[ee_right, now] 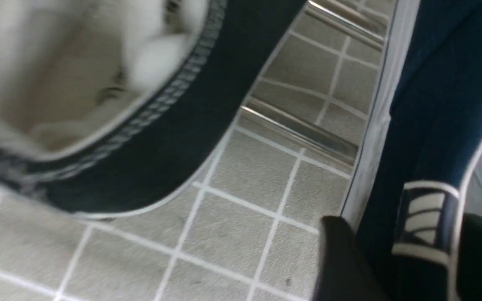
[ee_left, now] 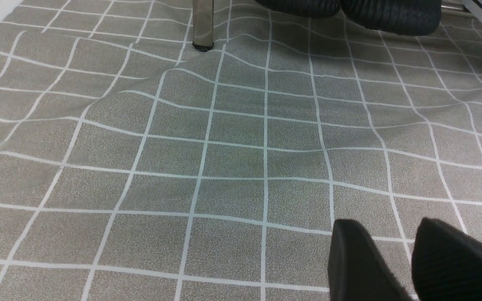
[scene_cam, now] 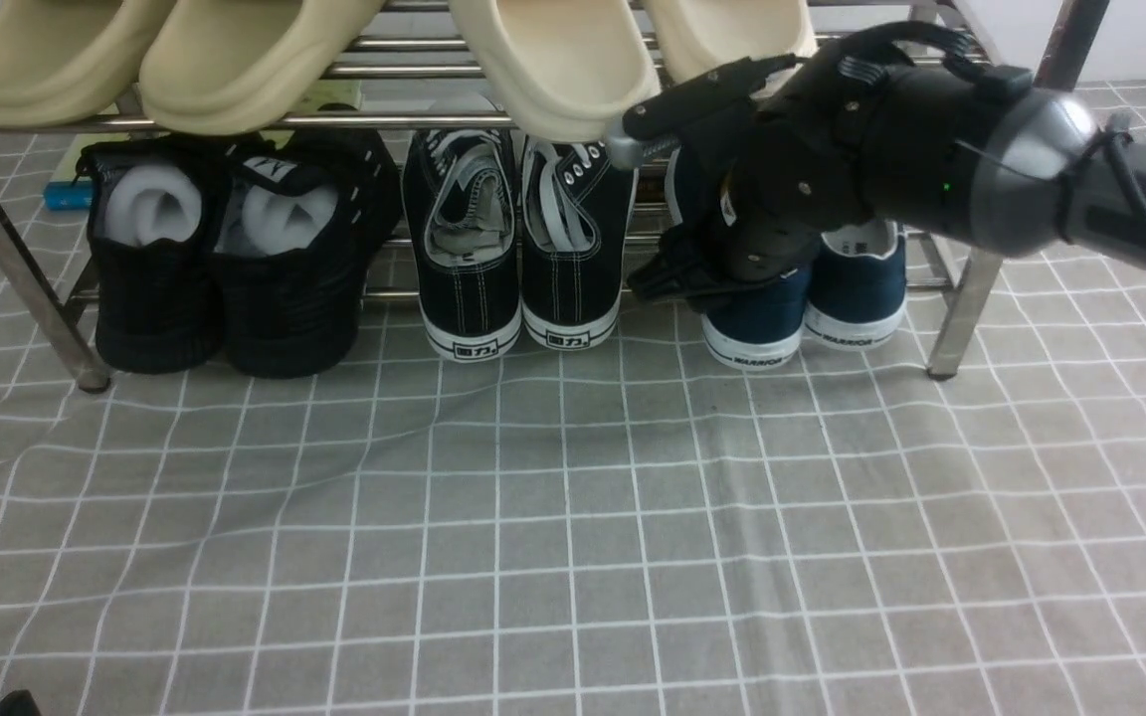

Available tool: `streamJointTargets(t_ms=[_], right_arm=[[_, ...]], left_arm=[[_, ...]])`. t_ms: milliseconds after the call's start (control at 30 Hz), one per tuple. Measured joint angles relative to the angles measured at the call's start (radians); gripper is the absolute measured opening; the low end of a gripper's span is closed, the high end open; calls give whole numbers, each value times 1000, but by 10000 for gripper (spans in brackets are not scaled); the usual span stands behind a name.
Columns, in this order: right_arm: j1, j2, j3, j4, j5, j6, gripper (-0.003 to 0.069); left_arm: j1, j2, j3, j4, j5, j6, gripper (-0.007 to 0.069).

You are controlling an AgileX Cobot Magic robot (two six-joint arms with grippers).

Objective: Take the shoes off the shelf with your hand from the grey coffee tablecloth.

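The shoes, a navy pair with white soles (scene_cam: 752, 326), stand on the lower tier of the silver shelf (scene_cam: 961, 298), at its right end. My right gripper (scene_cam: 692, 278), the black hand on a grey wrist, reaches in from the right onto the left shoe of the pair. In the right wrist view its gripper (ee_right: 408, 259) straddles the navy shoe's side wall (ee_right: 433, 125), one finger outside the sole and one inside, closing on it. The grey coffee tablecloth (scene_cam: 573, 517) covers the ground. My left gripper (ee_left: 391, 251) hangs open over bare cloth.
Black lace-up sneakers (scene_cam: 518, 249) sit just left of the navy pair, and a dark blurred shoe (ee_right: 140, 138) shows near the one at my right gripper. Black shoes with white stuffing (scene_cam: 235, 268) stand further left. Beige slippers (scene_cam: 553, 60) fill the upper tier. A shelf leg (ee_left: 202, 25) stands ahead of the left gripper.
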Motion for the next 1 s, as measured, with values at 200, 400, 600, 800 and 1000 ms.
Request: streamJointTargets(t_ms=[200, 400, 600, 800, 1000], right_arm=[[2, 3, 0, 5, -2, 33, 57], [44, -74, 2, 51, 160, 29, 38], [130, -176, 2, 69, 314, 29, 38], [219, -262, 42, 72, 448, 29, 38], [278, -333, 186, 118, 455, 36, 38]], left_arm=[[0, 0, 0, 0, 0, 0, 240], [0, 0, 0, 0, 0, 0, 240], [0, 0, 0, 0, 0, 0, 240], [0, 0, 0, 0, 0, 0, 240], [0, 0, 0, 0, 0, 0, 240]])
